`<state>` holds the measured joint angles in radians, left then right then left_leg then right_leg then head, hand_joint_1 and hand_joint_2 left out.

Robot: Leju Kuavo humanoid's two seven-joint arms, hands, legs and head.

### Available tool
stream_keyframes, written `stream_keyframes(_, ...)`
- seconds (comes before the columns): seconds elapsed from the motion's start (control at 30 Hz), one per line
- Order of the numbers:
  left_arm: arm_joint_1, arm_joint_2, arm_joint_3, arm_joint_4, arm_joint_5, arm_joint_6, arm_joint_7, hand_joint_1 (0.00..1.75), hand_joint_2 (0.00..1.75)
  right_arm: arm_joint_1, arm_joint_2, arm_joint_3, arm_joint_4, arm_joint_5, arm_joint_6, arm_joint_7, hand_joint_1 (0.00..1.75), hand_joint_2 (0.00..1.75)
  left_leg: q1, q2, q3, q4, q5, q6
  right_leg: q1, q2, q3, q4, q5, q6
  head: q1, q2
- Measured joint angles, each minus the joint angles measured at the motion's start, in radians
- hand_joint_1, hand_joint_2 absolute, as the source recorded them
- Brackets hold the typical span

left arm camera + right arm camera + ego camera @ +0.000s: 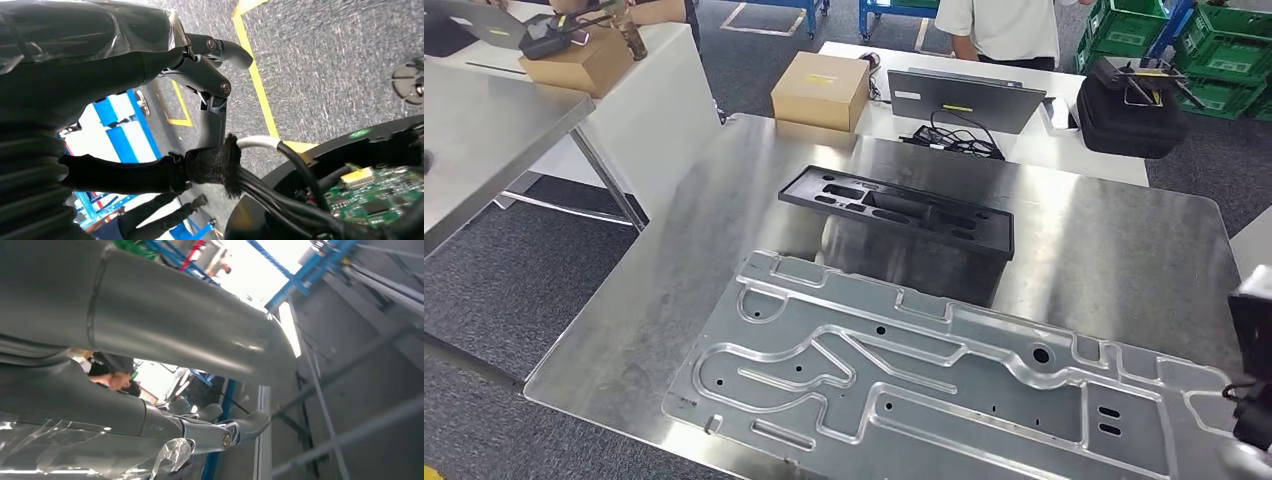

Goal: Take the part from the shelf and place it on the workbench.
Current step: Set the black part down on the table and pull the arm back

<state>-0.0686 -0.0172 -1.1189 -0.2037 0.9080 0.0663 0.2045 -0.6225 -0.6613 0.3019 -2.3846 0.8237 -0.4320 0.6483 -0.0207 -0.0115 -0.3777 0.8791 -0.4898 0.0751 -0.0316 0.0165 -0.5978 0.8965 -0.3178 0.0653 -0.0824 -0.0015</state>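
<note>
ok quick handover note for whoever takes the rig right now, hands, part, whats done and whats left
Left hand: hangs over the floor and holds nothing.
Right hand: is open in the air and holds nothing.
Part: lies flat on the workbench, in front of the black tray.
Done: the part is on the bench.
Left: I cannot tell what remains.

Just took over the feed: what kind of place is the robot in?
Probably a factory or workshop floor: a steel workbench carrying a machined metal plate, green crates stacked behind, and yellow floor lines.
</note>
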Motion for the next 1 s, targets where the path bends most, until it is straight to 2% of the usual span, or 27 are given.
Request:
stream_keyframes(0.07, 0.002, -0.001, 0.006, 0.000, 0.007, 0.001, -0.001, 0.00, 0.00, 0.110, 0.002, -0.049, -0.030, 0.057, -0.060, -0.028, 0.00, 0.00, 0.000, 0.000, -0.006, -0.018, 0.012, 0.002, -0.001, 0.000, -0.003, -0.009, 0.016, 0.011, 0.000, 0.000)
stream_keyframes(0.1, 0.004, -0.002, 0.008, 0.000, 0.010, 0.002, -0.002, 0.00, 0.00, 0.159, 0.005, -0.069, -0.041, 0.083, -0.082, -0.041, 0.00, 0.00, 0.002, 0.000, -0.016, -0.019, 0.022, 0.005, -0.002, -0.001, -0.009, -0.002, 0.005, 0.016, 0.000, 0.000)
stream_keyframes(0.13, 0.004, -0.002, 0.010, 0.000, 0.012, 0.002, -0.002, 0.00, 0.00, 0.198, 0.008, -0.086, -0.049, 0.102, -0.097, -0.051, 0.00, 0.00, 0.004, 0.002, -0.026, -0.020, 0.033, 0.010, -0.002, -0.002, -0.019, 0.019, -0.023, 0.020, 0.000, 0.000)
stream_keyframes(0.17, 0.004, -0.003, 0.011, 0.000, 0.013, 0.003, -0.002, 0.00, 0.00, 0.233, 0.011, -0.103, -0.059, 0.114, -0.105, -0.057, 0.00, 0.00, 0.005, 0.004, -0.038, -0.021, 0.044, 0.015, -0.001, -0.003, -0.038, 0.070, -0.073, 0.022, 0.000, 0.000)
stream_keyframes(0.23, 0.004, -0.003, 0.013, 0.000, 0.014, 0.004, -0.004, 0.00, 0.00, 0.294, 0.016, -0.137, -0.079, 0.130, -0.112, -0.065, 0.00, 0.00, 0.000, 0.009, -0.062, -0.019, 0.062, 0.023, 0.003, -0.005, -0.081, 0.221, -0.178, 0.025, 0.000, 0.000)
stream_keyframes(0.27, 0.004, -0.003, 0.014, 0.000, 0.014, 0.004, -0.004, 0.00, 0.00, 0.325, 0.020, -0.155, -0.089, 0.138, -0.114, -0.067, 0.00, 0.00, -0.004, 0.011, -0.075, -0.018, 0.072, 0.025, 0.004, -0.005, -0.094, 0.290, -0.208, 0.025, 0.000, 0.000)
stream_keyframes(0.3, 0.004, -0.003, 0.015, 0.000, 0.015, 0.005, -0.005, 0.00, 0.00, 0.352, 0.024, -0.171, -0.097, 0.148, -0.116, -0.070, 0.00, 0.00, -0.008, 0.012, -0.088, -0.016, 0.080, 0.027, 0.006, -0.005, -0.090, 0.323, -0.209, 0.023, 0.000, 0.000)
stream_keyframes(0.33, 0.003, -0.004, 0.016, 0.000, 0.015, 0.005, -0.005, 0.00, 0.00, 0.379, 0.029, -0.186, -0.105, 0.163, -0.120, -0.074, 0.00, 0.00, -0.011, 0.013, -0.099, -0.015, 0.088, 0.028, 0.008, -0.005, -0.066, 0.316, -0.191, 0.019, 0.000, 0.000)
stream_keyframes(0.37, 0.003, -0.004, 0.016, 0.000, 0.017, 0.005, -0.006, 0.00, 0.00, 0.404, 0.034, -0.201, -0.112, 0.180, -0.126, -0.080, 0.00, 0.00, -0.014, 0.012, -0.108, -0.014, 0.096, 0.029, 0.011, -0.005, -0.021, 0.264, -0.164, 0.011, 0.000, 0.000)
stream_keyframes(0.4, 0.003, -0.005, 0.017, 0.000, 0.018, 0.006, -0.006, 0.00, 0.00, 0.429, 0.039, -0.214, -0.120, 0.200, -0.133, -0.087, 0.00, 0.00, -0.017, 0.012, -0.115, -0.013, 0.103, 0.028, 0.016, -0.005, 0.039, 0.184, -0.143, 0.002, 0.000, 0.000)
stream_keyframes(0.43, 0.003, -0.006, 0.018, 0.000, 0.019, 0.007, -0.007, 0.00, 0.00, 0.451, 0.044, -0.226, -0.127, 0.218, -0.140, -0.095, 0.00, 0.00, -0.020, 0.012, -0.121, -0.012, 0.109, 0.027, 0.021, -0.007, 0.099, 0.095, -0.132, -0.008, -0.001, 0.000)
stream_keyframes(0.47, 0.002, -0.006, 0.018, 0.000, 0.021, 0.008, -0.007, 0.00, 0.00, 0.470, 0.049, -0.237, -0.134, 0.233, -0.147, -0.101, 0.00, 0.00, -0.022, 0.013, -0.127, -0.011, 0.116, 0.024, 0.026, -0.008, 0.146, 0.022, -0.130, -0.016, -0.001, 0.000)
stream_keyframes(0.5, 0.003, -0.007, 0.019, 0.000, 0.022, 0.008, -0.007, 0.00, 0.00, 0.487, 0.053, -0.248, -0.140, 0.245, -0.153, -0.106, 0.00, 0.00, -0.022, 0.014, -0.131, -0.010, 0.123, 0.020, 0.029, -0.010, 0.170, -0.020, -0.133, -0.022, -0.001, 0.000)
stream_keyframes(0.57, 0.003, -0.006, 0.020, 0.000, 0.024, 0.008, -0.007, 0.00, 0.00, 0.519, 0.062, -0.268, -0.150, 0.262, -0.165, -0.114, 0.00, 0.00, -0.024, 0.013, -0.140, -0.007, 0.132, 0.012, 0.028, -0.013, 0.172, -0.042, -0.127, -0.030, -0.001, 0.000)
stream_keyframes(0.6, 0.003, -0.006, 0.021, 0.000, 0.024, 0.008, -0.007, 0.00, 0.00, 0.534, 0.067, -0.276, -0.153, 0.273, -0.172, -0.118, 0.00, 0.00, -0.024, 0.011, -0.146, 0.001, 0.123, 0.006, 0.023, -0.015, 0.167, -0.045, -0.120, -0.034, -0.001, 0.000)
stream_keyframes(0.63, 0.004, -0.006, 0.023, 0.000, 0.025, 0.008, -0.008, 0.00, 0.00, 0.548, 0.073, -0.284, -0.156, 0.285, -0.181, -0.124, 0.00, 0.00, -0.023, 0.009, -0.158, 0.028, 0.096, -0.002, 0.018, -0.017, 0.160, -0.047, -0.112, -0.038, -0.001, 0.000)
stream_keyframes(0.67, 0.003, -0.006, 0.025, 0.000, 0.026, 0.008, -0.009, 0.00, 0.00, 0.562, 0.081, -0.290, -0.159, 0.299, -0.191, -0.130, 0.00, 0.00, -0.019, 0.007, -0.177, 0.078, 0.054, -0.011, 0.013, -0.018, 0.151, -0.049, -0.104, -0.042, -0.001, 0.000)
stream_keyframes(0.73, 0.004, -0.006, 0.029, 0.000, 0.028, 0.009, -0.011, 0.00, 0.00, 0.594, 0.098, -0.301, -0.166, 0.333, -0.218, -0.145, 0.00, 0.00, -0.006, 0.007, -0.228, 0.234, -0.045, -0.028, 0.013, -0.019, 0.128, -0.045, -0.089, -0.045, -0.001, 0.000)
stream_keyframes(0.77, 0.004, -0.006, 0.031, 0.000, 0.030, 0.009, -0.013, 0.00, 0.00, 0.610, 0.108, -0.306, -0.169, 0.347, -0.230, -0.154, 0.00, 0.00, -0.001, 0.007, -0.246, 0.300, -0.073, -0.033, 0.013, -0.019, 0.116, -0.043, -0.083, -0.044, -0.001, 0.000)
stream_keyframes(0.8, 0.004, -0.006, 0.033, 0.000, 0.032, 0.010, -0.014, 0.00, 0.00, 0.624, 0.119, -0.310, -0.171, 0.358, -0.238, -0.162, 0.00, 0.00, 0.003, 0.007, -0.248, 0.335, -0.078, -0.037, 0.012, -0.019, 0.105, -0.040, -0.076, -0.043, -0.001, 0.000)
stream_keyframes(0.83, 0.006, -0.006, 0.034, 0.000, 0.035, 0.011, -0.015, 0.00, 0.00, 0.636, 0.132, -0.314, -0.172, 0.364, -0.243, -0.171, 0.00, 0.00, 0.005, 0.007, -0.228, 0.322, -0.060, -0.039, 0.012, -0.017, 0.094, -0.037, -0.069, -0.041, -0.001, 0.000)
stream_keyframes(0.87, 0.008, -0.006, 0.035, 0.000, 0.038, 0.013, -0.016, 0.00, 0.00, 0.646, 0.145, -0.317, -0.174, 0.366, -0.245, -0.179, 0.00, 0.00, 0.006, 0.007, -0.193, 0.274, -0.029, -0.040, 0.011, -0.016, 0.084, -0.033, -0.064, -0.039, -0.002, 0.000)
stream_keyframes(0.93, 0.012, -0.006, 0.036, 0.000, 0.044, 0.015, -0.017, 0.00, 0.00, 0.666, 0.173, -0.323, -0.178, 0.358, -0.246, -0.200, 0.00, 0.00, 0.005, 0.006, -0.090, 0.103, 0.026, -0.036, 0.010, -0.012, 0.070, -0.029, -0.053, -0.030, -0.002, 0.000)
stream_keyframes(0.97, 0.014, -0.006, 0.037, 0.000, 0.046, 0.016, -0.019, 0.00, 0.00, 0.676, 0.185, -0.325, -0.180, 0.350, -0.246, -0.212, 0.00, 0.00, 0.004, 0.005, -0.052, 0.033, 0.037, -0.032, 0.010, -0.011, 0.065, -0.028, -0.047, -0.026, -0.002, 0.000)
stream_keyframes(1.0, 0.015, -0.006, 0.038, 0.000, 0.047, 0.017, -0.021, 0.00, 0.00, 0.686, 0.199, -0.327, -0.182, 0.340, -0.246, -0.227, 0.00, 0.00, 0.001, 0.003, -0.029, -0.013, 0.042, -0.026, 0.010, -0.011, 0.060, -0.027, -0.040, -0.021, -0.002, 0.000)
